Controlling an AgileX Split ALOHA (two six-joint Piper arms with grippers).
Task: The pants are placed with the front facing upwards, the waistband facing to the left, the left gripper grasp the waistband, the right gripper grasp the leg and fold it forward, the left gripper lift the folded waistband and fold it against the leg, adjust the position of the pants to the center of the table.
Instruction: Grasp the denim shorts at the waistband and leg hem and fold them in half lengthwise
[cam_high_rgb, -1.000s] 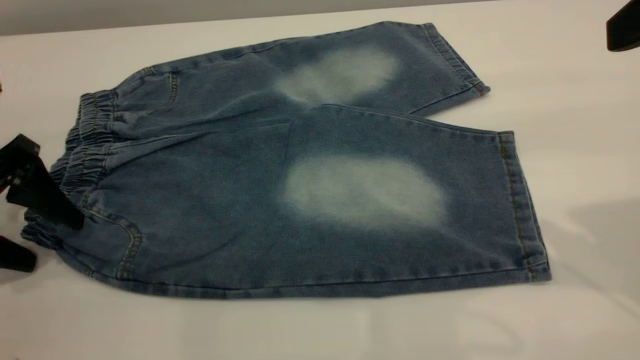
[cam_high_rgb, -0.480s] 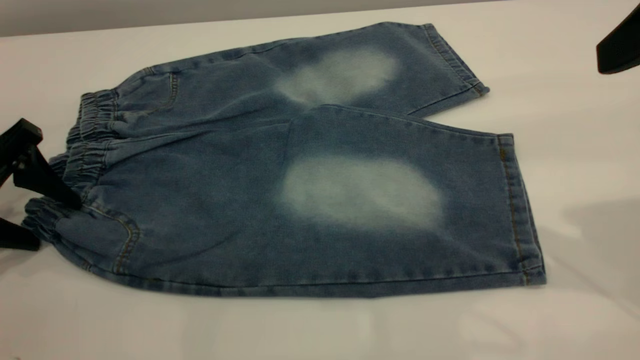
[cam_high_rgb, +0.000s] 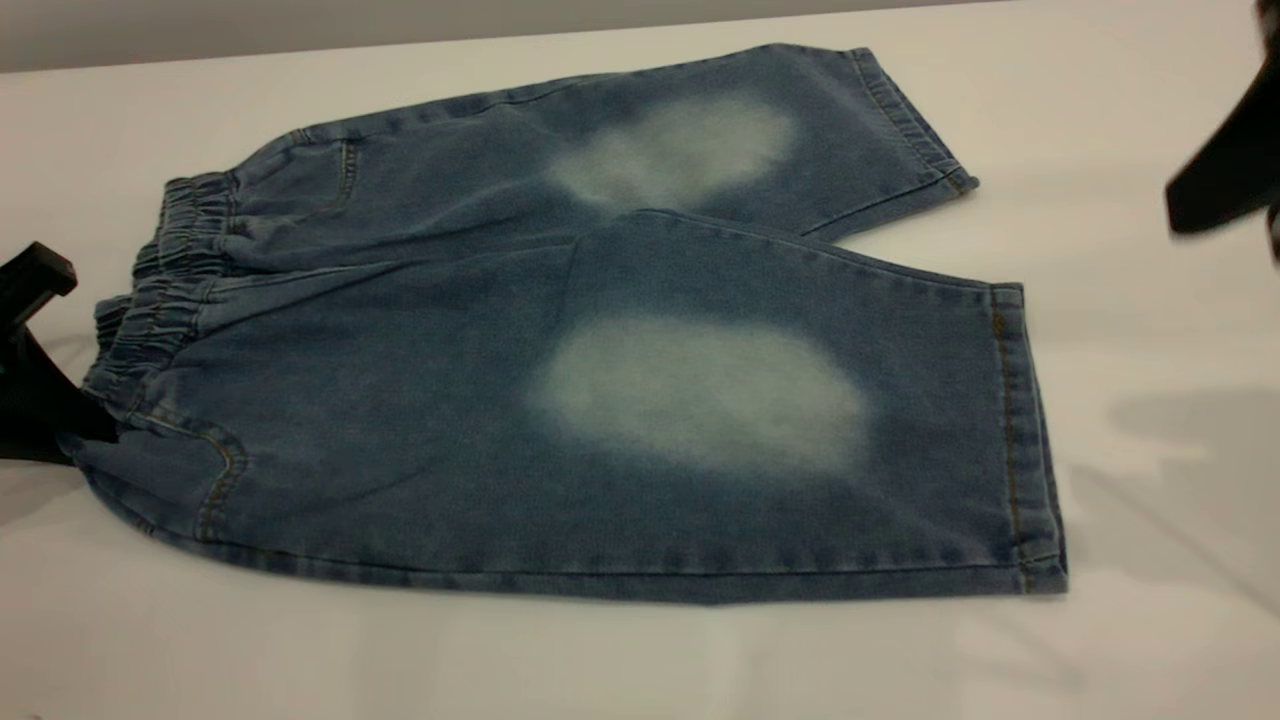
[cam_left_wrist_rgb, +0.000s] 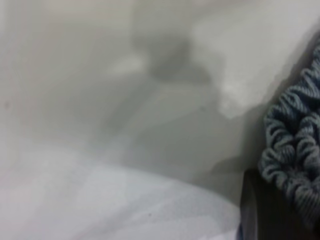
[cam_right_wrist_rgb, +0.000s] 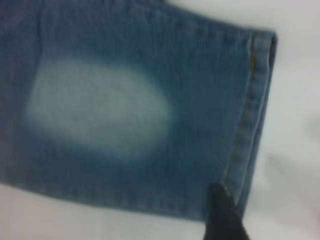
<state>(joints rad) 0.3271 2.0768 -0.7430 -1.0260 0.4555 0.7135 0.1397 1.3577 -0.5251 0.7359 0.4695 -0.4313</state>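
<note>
So the left gripper (cam_high_rgb: 70, 425) is pinching the waistband (cam_high_rgb: 150, 310) of the pants (cam_high_rgb: 600, 400); right gripper (cam_high_rgb: 1225, 175) hangs far right, fingers impossible to tell.

No readable text, label or number anywhere.

Soft even overhead light, faint shadows on the table (cam_high_rgb: 1150, 300), wrist views blurred, no glare.

pants (cam_high_rgb: 560, 350) flat on table (cam_high_rgb: 640, 660), waistband (cam_high_rgb: 165, 280) at left
</note>
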